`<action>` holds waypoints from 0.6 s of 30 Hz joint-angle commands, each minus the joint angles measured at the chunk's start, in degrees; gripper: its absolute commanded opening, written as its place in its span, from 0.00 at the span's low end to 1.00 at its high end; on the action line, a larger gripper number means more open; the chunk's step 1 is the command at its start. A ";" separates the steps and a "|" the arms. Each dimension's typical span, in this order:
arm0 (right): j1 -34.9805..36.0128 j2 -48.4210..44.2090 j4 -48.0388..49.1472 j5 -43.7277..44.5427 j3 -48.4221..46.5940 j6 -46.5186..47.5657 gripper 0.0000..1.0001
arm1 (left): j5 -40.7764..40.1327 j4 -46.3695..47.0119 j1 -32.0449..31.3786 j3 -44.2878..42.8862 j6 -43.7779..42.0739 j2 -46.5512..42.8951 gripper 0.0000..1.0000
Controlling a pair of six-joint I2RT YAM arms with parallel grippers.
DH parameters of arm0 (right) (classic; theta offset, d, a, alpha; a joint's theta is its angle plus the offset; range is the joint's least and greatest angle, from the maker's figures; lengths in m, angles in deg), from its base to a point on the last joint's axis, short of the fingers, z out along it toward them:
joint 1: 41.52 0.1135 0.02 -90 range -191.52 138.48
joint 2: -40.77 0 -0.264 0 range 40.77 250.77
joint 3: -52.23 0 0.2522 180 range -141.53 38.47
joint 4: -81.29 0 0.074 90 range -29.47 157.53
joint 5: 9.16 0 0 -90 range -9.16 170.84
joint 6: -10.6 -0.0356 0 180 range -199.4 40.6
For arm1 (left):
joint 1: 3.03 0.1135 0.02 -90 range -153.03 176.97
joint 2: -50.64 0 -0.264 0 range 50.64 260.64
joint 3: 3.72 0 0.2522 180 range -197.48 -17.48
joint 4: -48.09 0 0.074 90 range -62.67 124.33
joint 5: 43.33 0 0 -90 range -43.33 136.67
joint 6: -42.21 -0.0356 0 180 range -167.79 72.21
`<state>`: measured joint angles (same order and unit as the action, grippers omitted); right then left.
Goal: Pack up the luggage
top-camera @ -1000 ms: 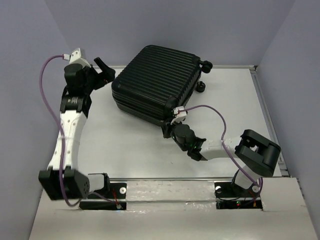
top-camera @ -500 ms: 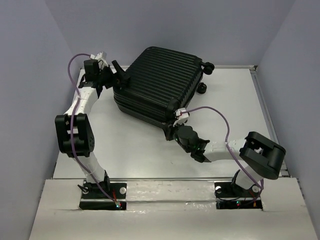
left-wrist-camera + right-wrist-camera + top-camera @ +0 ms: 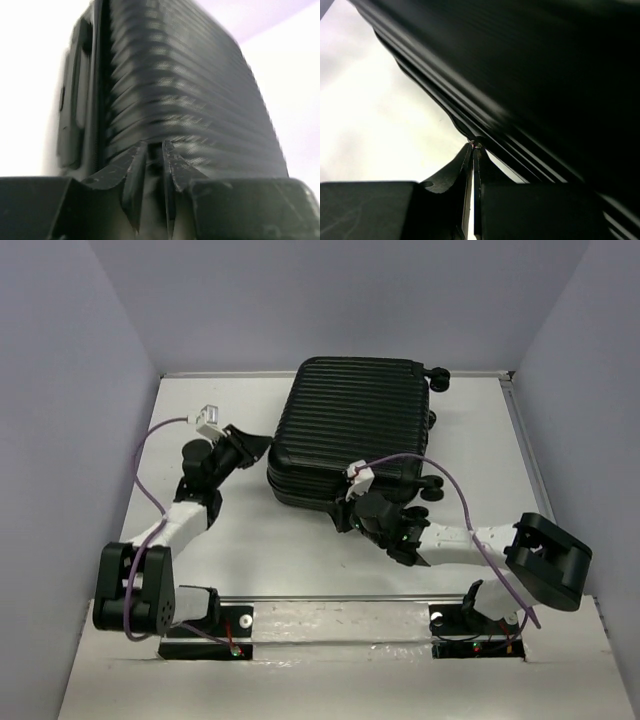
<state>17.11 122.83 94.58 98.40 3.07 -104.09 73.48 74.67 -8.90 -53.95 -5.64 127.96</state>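
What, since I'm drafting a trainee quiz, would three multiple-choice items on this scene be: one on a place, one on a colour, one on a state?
1. Where is the left gripper relative to the luggage?
A. on top of it
B. at its left side
C. by its wheels

2. What colour is the luggage?
A. black
B. red
C. silver

3. What state is the luggage in?
A. open, lining showing
B. standing upright on its wheels
C. closed, lying flat

Answers:
1 B: the top view shows the left gripper reaching to the case's left side.
2 A: every view shows it black.
3 C: its ribbed face points up and no lining shows.
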 commanded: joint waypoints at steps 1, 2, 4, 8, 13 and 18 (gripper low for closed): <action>1.39 5.44 0.20 -10.33 -8.69 -1.59 0.07 | 7.65 -7.56 -7.31 17.36 3.55 -7.67 0.28; 2.36 7.65 -0.32 -10.35 -11.25 -1.16 0.07 | 7.73 -7.55 -7.31 17.40 3.99 -9.80 0.27; 4.11 12.66 -2.51 -13.07 -17.57 0.86 0.07 | 8.00 -7.64 -7.40 22.04 5.75 -14.28 0.26; 10.27 24.79 -8.49 -17.03 -35.34 5.08 0.07 | 5.20 -17.96 -7.40 24.17 4.53 -27.99 0.26; 11.42 18.51 -9.99 -13.18 -30.63 3.69 0.14 | -0.17 -31.09 -7.14 19.43 -0.31 -39.51 0.26; 11.42 -0.18 -22.19 -5.35 -17.00 -3.06 0.71 | -4.48 -40.24 -6.88 10.55 -3.83 -44.18 0.30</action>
<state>26.90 138.18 80.66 92.37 -21.14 -100.31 68.03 40.90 -15.44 -34.30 -6.12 87.22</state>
